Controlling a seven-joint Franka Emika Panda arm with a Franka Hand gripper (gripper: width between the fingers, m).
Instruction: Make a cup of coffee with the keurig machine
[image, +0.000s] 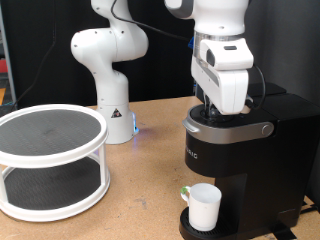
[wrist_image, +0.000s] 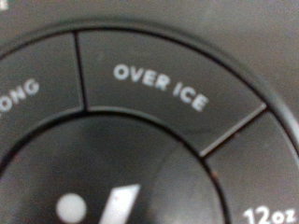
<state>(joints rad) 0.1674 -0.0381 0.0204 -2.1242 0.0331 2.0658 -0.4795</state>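
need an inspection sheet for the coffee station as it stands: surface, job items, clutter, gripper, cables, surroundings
Surface: brown wooden table, bare in the middle.
Job's things: keurig machine at the exterior view's right, lid down; cup upright on its drip tray under the spout, handle towards the exterior view's left. Wrist view shows the button ring close up, OVER ICE button in the middle, 12oz button at the edge.
Clutter: white two-tier round rack at the exterior view's left.
Gripper: gripper down on the machine's top by the buttons; fingers hidden.
Cables: black cable running behind the arm.
Surroundings: the same white robot arm's base at the back with a blue light; dark backdrop.
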